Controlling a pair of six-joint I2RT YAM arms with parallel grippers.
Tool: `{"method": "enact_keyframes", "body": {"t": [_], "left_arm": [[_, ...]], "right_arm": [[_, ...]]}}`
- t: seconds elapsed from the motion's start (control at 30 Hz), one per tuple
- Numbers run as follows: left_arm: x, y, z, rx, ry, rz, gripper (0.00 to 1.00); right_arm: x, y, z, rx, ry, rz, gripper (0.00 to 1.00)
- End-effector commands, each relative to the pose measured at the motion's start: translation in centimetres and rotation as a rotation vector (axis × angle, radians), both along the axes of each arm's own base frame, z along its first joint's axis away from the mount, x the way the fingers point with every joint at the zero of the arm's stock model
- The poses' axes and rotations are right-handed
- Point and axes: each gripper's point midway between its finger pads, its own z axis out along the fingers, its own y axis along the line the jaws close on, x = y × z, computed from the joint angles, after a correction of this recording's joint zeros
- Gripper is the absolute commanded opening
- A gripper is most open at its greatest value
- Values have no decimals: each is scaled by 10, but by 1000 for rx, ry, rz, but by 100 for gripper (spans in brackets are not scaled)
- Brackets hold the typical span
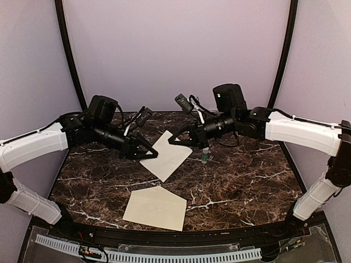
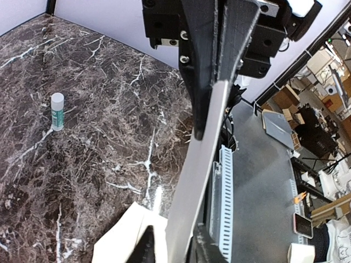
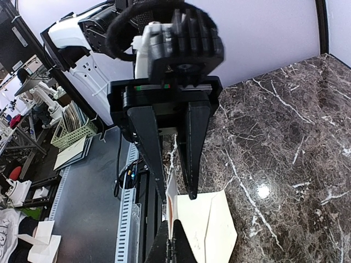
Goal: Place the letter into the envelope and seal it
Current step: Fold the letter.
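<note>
Nothing of the job is finished yet. The letter (image 1: 166, 157), a thin, plain white sheet of paper, is up in the air in the middle of the top view, between the two arms. The right gripper (image 1: 171, 142) is pinched tight on one edge of it. The left gripper (image 1: 153, 155) is at the other edge. In the right wrist view its two black fingers stand apart with the sheet between them, so I think it is not squeezing the paper.

The envelope (image 1: 155, 208), long and made of cream-yellow paper, lies flat on the table in the lower middle of the top view, well apart from the letter. Its pointed flap is open and points toward the back. Nothing holds it. So the letter has to go in, and then the flap has to be folded down and stuck.

A small white glue stick (image 1: 205, 156) with a green label stands upright just right of the letter. I guess it is for the sealing.

The table (image 1: 247, 181) is dark brown like stone, with white veins, and it shines. The walls (image 1: 175, 49) are pale purple, with black curved poles (image 1: 68, 60) at the sides. The wrist views show a messy workroom past the table edge, with a grey floor, boxes and shelves.
</note>
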Motion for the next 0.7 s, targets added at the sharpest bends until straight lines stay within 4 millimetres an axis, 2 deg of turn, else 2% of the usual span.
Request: {"method": "enact_keyframes", "body": {"t": [0.0, 0.07, 0.1, 0.2, 0.27, 0.33, 0.4, 0.47, 0.63, 0.67], "left_arm": [[-9, 9, 1, 0, 2, 5, 11], [-10, 10, 1, -3, 5, 3, 1], [-9, 11, 1, -4, 2, 7, 0], [-8, 13, 4, -17, -20, 22, 0], [-7, 15, 7, -33, -36, 32, 0], [-5, 17, 10, -44, -42, 42, 0], [-6, 18, 11, -49, -39, 39, 0], [-6, 19, 11, -47, -31, 37, 0], [-6, 19, 8, -43, -25, 40, 0], [-6, 20, 8, -43, -27, 42, 0]], "right_arm": [[-2, -4, 5, 17, -15, 1, 0], [-3, -4, 6, 22, -15, 3, 0], [-3, -5, 7, 23, -14, 1, 1], [-3, -9, 7, 31, -17, -7, 27], [0, -13, 3, 29, -14, -19, 32], [1, -17, 0, 32, 4, -18, 32], [1, -19, -2, 36, 12, -19, 31], [2, -20, -3, 34, 15, -22, 25], [4, -20, -2, 43, 12, -29, 0], [4, -21, -1, 45, 10, -30, 0]]}}
